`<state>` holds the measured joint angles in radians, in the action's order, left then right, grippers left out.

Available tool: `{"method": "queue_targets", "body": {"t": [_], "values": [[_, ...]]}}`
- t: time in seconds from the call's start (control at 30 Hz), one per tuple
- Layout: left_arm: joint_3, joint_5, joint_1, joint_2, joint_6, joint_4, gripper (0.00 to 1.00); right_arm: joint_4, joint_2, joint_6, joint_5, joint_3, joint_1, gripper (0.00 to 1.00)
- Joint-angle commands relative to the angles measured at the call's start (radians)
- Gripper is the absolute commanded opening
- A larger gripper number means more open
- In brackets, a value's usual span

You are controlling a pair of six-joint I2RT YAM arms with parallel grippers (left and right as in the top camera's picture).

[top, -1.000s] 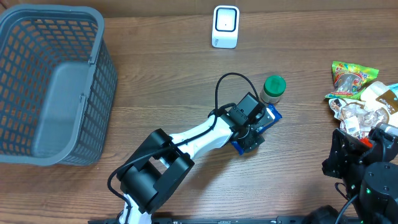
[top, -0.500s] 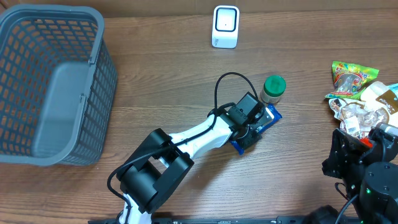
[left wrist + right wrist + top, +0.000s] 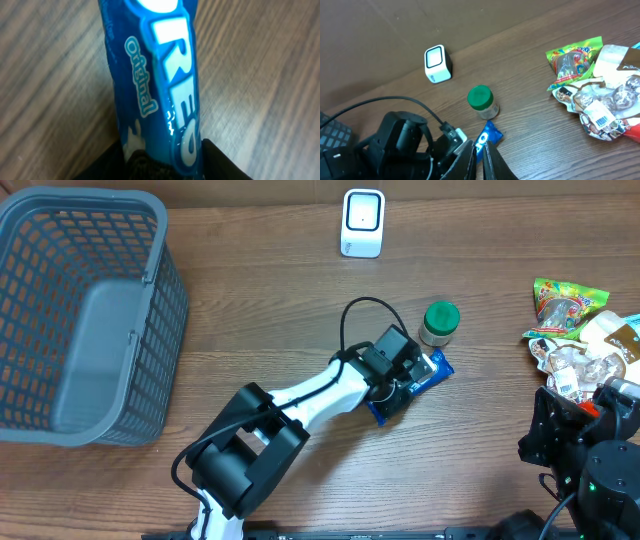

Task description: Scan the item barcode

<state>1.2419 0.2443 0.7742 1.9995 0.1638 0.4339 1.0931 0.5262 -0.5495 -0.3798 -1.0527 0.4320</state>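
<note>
The Oreo pack (image 3: 160, 90) lies flat near the middle of the tabletop, just beside the green-lidded jar (image 3: 439, 323). The left gripper (image 3: 162, 165) straddles one end, jaws close against both sides; whether they truly pinch it I cannot tell. The glossy wrapper could slip out on lifting, or swing into the jar. No barcode shows, so it may meet the white scanner (image 3: 362, 223) at the far edge wrong side on.

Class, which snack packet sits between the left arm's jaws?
The blue biscuit packet, alone beside the green-lidded jar; the other packets lie heaped far right.
</note>
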Motion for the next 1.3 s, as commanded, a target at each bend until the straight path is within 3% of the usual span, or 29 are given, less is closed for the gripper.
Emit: {"method": "queue_targets", "body": {"t": [0.0, 0.2, 0.37, 0.47, 0.53, 0.63, 0.67, 0.87, 1.1, 1.27], "values": [[0.035, 0.134, -0.034, 0.011, -0.006, 0.046, 0.37, -0.008, -0.006, 0.003, -0.026, 0.005, -0.001, 0.08], [0.084, 0.274, -0.097, -0.018, 0.047, 0.117, 0.33, -0.007, -0.006, 0.003, -0.031, 0.005, -0.001, 0.08], [0.133, 0.492, -0.152, -0.019, 0.093, 0.183, 0.26, -0.007, -0.006, 0.003, -0.031, 0.005, -0.001, 0.08], [0.151, 0.519, -0.181, -0.019, 0.096, 0.205, 0.24, -0.006, -0.006, 0.003, -0.031, 0.005, -0.001, 0.08], [0.155, 0.515, -0.194, -0.019, 0.103, 0.216, 0.43, -0.006, -0.006, 0.003, -0.031, 0.005, -0.001, 0.08], [0.157, 0.514, -0.197, -0.019, 0.130, 0.225, 0.93, -0.006, -0.006, 0.003, -0.032, 0.005, -0.001, 0.08], [0.160, 0.506, -0.192, -0.019, 0.141, 0.229, 0.98, -0.006, -0.006, 0.003, -0.032, 0.005, -0.001, 0.08], [0.183, 0.267, -0.124, -0.019, 0.156, 0.233, 1.00, -0.008, -0.006, 0.003, -0.039, 0.005, -0.001, 0.08], [0.185, -0.170, 0.008, -0.019, 0.179, 0.156, 1.00, -0.014, -0.006, 0.003, -0.038, 0.005, -0.001, 0.09], [0.185, -0.263, 0.049, -0.018, 0.202, 0.108, 1.00, -0.015, -0.006, 0.003, -0.038, 0.005, -0.001, 0.09]]}}
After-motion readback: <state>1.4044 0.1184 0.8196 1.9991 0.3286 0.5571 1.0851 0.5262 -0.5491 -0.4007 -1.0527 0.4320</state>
